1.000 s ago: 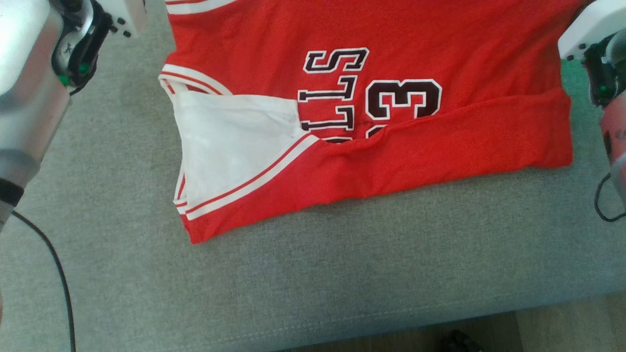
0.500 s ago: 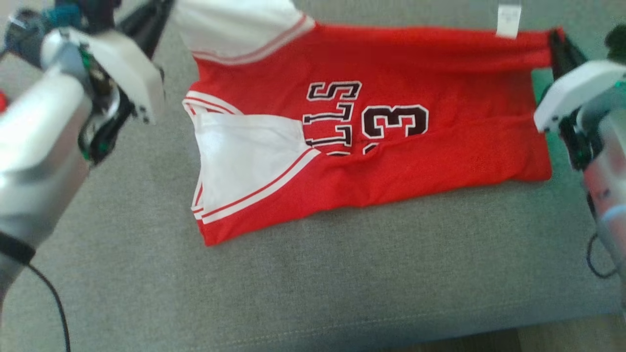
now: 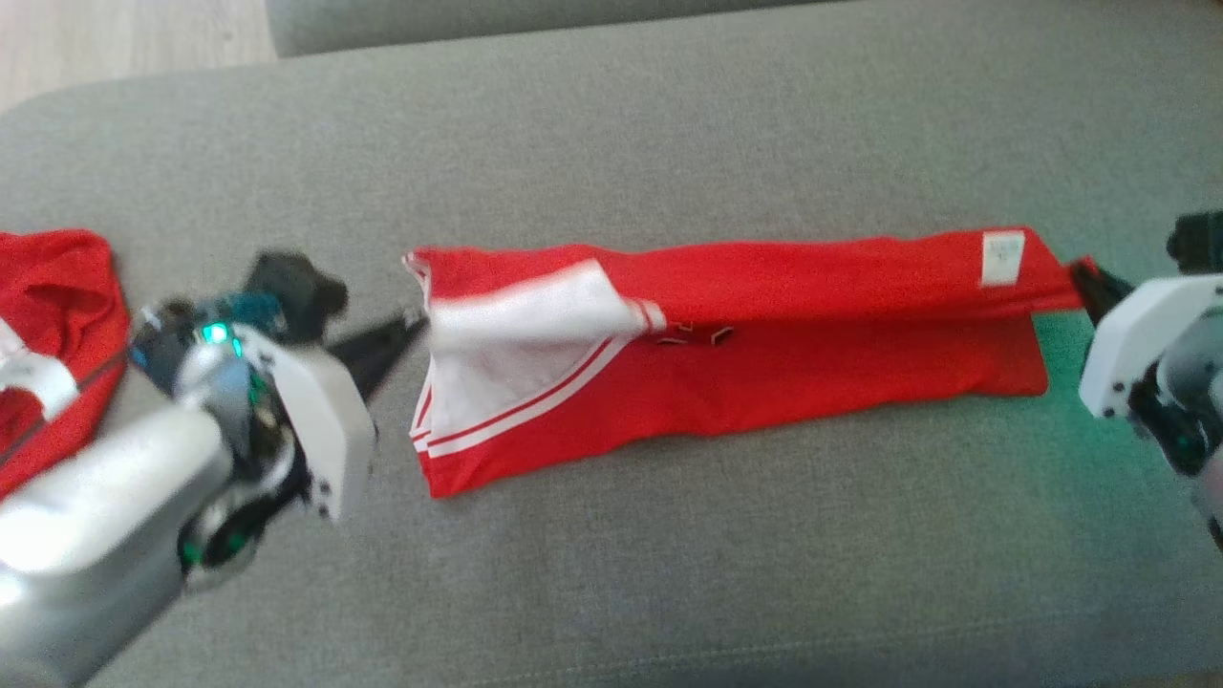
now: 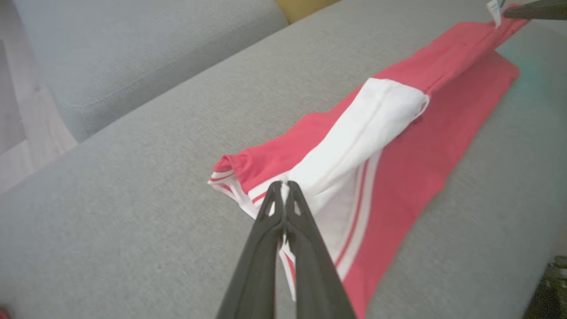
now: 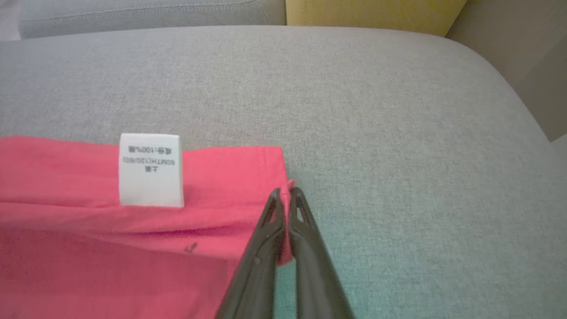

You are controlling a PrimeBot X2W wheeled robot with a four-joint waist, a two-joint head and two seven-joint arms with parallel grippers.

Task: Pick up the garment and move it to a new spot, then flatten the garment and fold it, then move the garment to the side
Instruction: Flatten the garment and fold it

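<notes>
The garment [image 3: 764, 382], a red jersey with white striped trim, lies on the grey sofa cushion [image 3: 669, 573] as a long band folded along its length. Its top layer is drawn over the printed front, with a white care label [image 3: 1001, 258] showing near the right end. My left gripper [image 3: 413, 328] is shut on the white-trimmed edge at the garment's left end [image 4: 283, 185]. My right gripper [image 3: 1078, 275] is shut on the red hem corner at the right end [image 5: 285, 191]. The left wrist view shows the garment [image 4: 398, 146] stretching away to the right gripper's fingers [image 4: 531, 9].
Another red cloth [image 3: 57, 287] lies on the cushion at the far left, behind my left arm. The sofa's back cushion [image 3: 478, 19] runs along the top, with wooden floor [image 3: 124, 38] at the top left. A yellow cushion [image 5: 372, 13] stands beside the grey back cushion.
The head camera has swung, so the whole picture has shifted. Both grippers have carried the garment's far layer over the front, and the lettering and number are now almost covered.
</notes>
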